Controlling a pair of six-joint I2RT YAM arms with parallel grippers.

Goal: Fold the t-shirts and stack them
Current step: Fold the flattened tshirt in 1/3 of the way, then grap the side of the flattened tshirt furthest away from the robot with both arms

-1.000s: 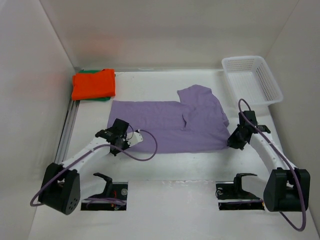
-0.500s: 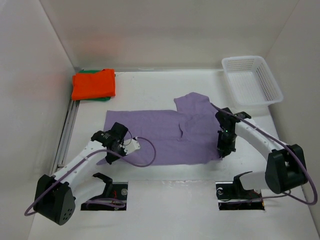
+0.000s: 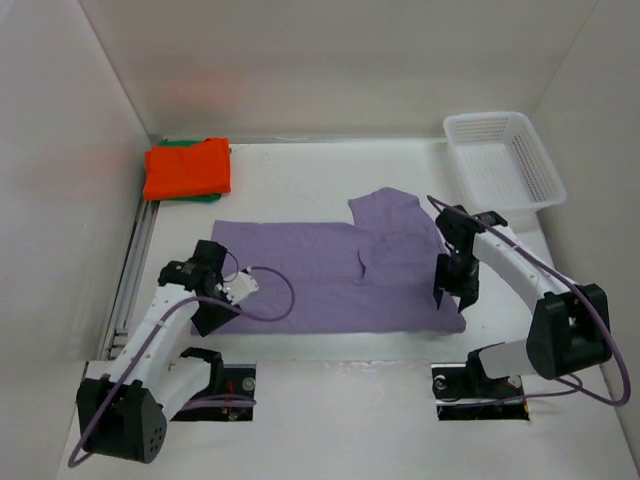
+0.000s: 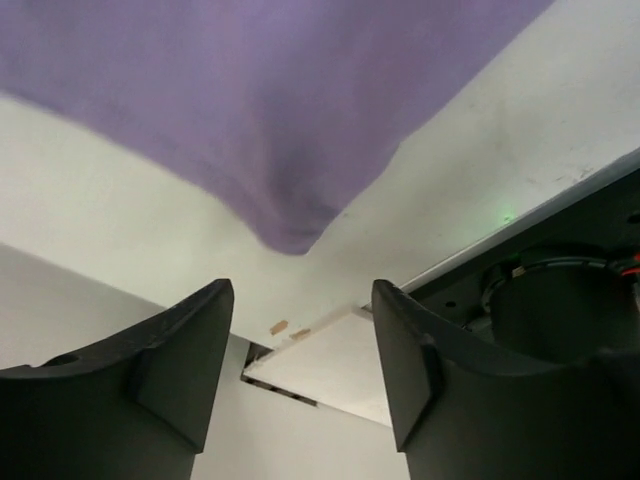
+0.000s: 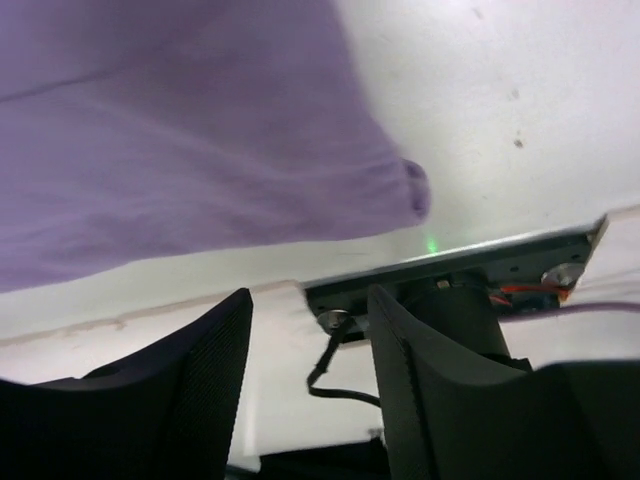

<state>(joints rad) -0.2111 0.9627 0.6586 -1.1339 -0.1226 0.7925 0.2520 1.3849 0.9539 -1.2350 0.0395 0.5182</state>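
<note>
The pale purple t-shirt (image 3: 330, 275) lies spread flat across the middle of the table, one sleeve reaching toward the back. My left gripper (image 3: 210, 315) hovers open over its near left corner (image 4: 290, 225), with nothing between the fingers. Open and empty too, my right gripper (image 3: 455, 297) is above the near right corner (image 5: 410, 190). At the back left, the orange t-shirt (image 3: 188, 168) sits folded on the green t-shirt (image 3: 207, 198), of which only the edges show.
A white mesh basket (image 3: 505, 160) stands at the back right. A metal rail (image 3: 135, 260) runs along the table's left side. Two cut-outs with arm mounts (image 3: 215, 385) lie at the near edge. White walls close in on three sides.
Both grippers dragged the purple shirt toward the near edge, then opened and let go of its near corners. The left arm has swung left and toward the near edge.
</note>
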